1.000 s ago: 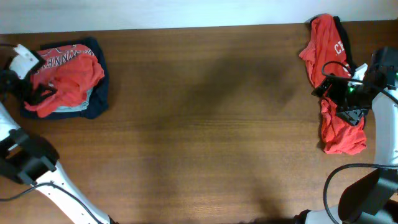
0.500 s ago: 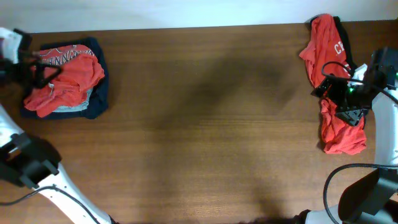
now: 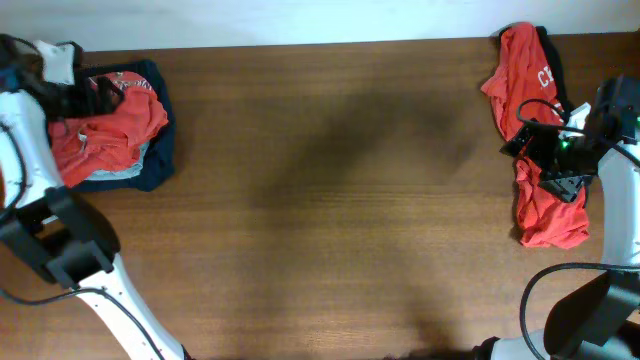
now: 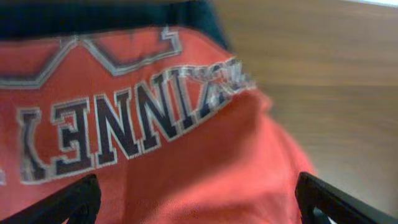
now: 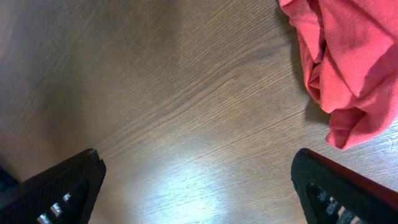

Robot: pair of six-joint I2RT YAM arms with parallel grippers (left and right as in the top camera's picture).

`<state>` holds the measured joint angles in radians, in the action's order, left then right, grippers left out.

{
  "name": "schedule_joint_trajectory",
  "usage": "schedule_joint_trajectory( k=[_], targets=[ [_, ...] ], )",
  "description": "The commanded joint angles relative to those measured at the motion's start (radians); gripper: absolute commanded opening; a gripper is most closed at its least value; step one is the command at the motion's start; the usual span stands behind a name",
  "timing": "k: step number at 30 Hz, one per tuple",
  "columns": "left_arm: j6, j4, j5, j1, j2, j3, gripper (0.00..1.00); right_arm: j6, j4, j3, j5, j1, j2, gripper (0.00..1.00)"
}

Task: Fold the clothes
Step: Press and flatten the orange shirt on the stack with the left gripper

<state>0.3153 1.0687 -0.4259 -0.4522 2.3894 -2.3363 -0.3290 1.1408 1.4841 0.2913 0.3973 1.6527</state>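
The clothes lie in two heaps. At the table's far left, a red-orange T-shirt (image 3: 115, 130) with block lettering (image 4: 124, 124) tops a grey and a navy garment (image 3: 160, 150). My left gripper (image 3: 98, 95) (image 4: 199, 208) hovers open over this red shirt's back edge, with red fabric between its fingers (image 4: 74, 199) and nothing gripped. At the far right lies a crumpled red-orange shirt (image 3: 545, 205) (image 5: 348, 56) with a dark piece beside it. My right gripper (image 3: 535, 150) (image 5: 199, 196) is open over bare wood next to that shirt.
The brown wooden table (image 3: 330, 200) stretches between the two heaps. Its back edge meets a white wall just behind both heaps. The left arm's base (image 3: 60, 250) and the right arm's base (image 3: 590, 310) stand at the front corners.
My left gripper has swung from the left heap's left side up and right, over its back edge. The right arm has not moved.
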Motion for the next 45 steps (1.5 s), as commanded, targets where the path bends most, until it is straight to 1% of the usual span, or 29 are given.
schedule_joint_trajectory(
  k=[1,4,6,9,12,15,23,26,32,34,36,37,39,40,41,45],
  targets=[
    [-0.144,-0.044,0.233,0.053,-0.018,0.112,0.99,0.007,-0.003,0.013,0.012,-0.005,-0.025,0.98],
    [-0.178,-0.089,0.331,0.077,-0.018,0.223,1.00,0.007,-0.008,0.013,0.012,-0.005,-0.024,0.99],
    [-0.212,-0.145,0.381,0.086,-0.018,0.304,0.99,0.007,-0.013,0.013,0.012,-0.005,-0.024,0.98],
    [-0.237,-0.254,0.389,0.086,-0.018,0.406,0.99,0.008,-0.016,0.013,0.012,-0.005,-0.024,0.99],
    [-0.240,-0.289,0.389,0.085,-0.019,0.425,0.99,0.008,-0.016,0.013,0.012,-0.005,-0.024,0.99],
    [-0.240,-0.290,0.389,0.083,-0.036,0.395,0.99,0.008,-0.016,0.013,0.012,-0.005,-0.024,0.99],
    [-0.240,-0.226,0.385,0.087,-0.127,0.227,0.99,0.008,-0.014,0.013,0.013,-0.005,-0.024,0.99],
    [-0.240,-0.164,0.381,0.097,-0.180,0.177,0.99,0.008,-0.014,0.013,0.012,-0.005,-0.024,0.99],
    [-0.240,-0.006,0.369,0.106,-0.248,0.169,0.98,0.011,-0.015,0.013,0.012,-0.005,-0.024,0.99],
    [-0.241,0.050,0.354,0.106,-0.246,0.174,0.89,0.011,-0.015,0.013,0.012,-0.005,-0.024,0.99],
    [-0.241,0.074,0.355,0.106,-0.245,0.198,0.59,0.013,-0.015,0.013,0.012,-0.005,-0.024,0.99],
    [-0.244,0.071,0.355,0.106,-0.245,0.215,0.38,0.019,-0.015,0.013,0.012,-0.005,-0.024,0.99],
    [-0.258,0.045,0.356,0.106,-0.245,0.251,0.14,0.035,-0.015,0.013,0.012,-0.005,-0.024,0.99],
    [-0.266,0.021,0.356,0.106,-0.245,0.275,0.05,0.038,-0.015,0.013,0.012,-0.005,-0.024,0.99],
    [-0.272,0.002,0.356,0.105,-0.245,0.294,0.01,0.038,-0.015,0.013,0.012,-0.005,-0.024,0.99],
    [-0.278,-0.088,0.355,0.105,-0.245,0.380,0.01,0.038,-0.015,0.013,0.012,-0.005,-0.024,0.99]
  ],
)
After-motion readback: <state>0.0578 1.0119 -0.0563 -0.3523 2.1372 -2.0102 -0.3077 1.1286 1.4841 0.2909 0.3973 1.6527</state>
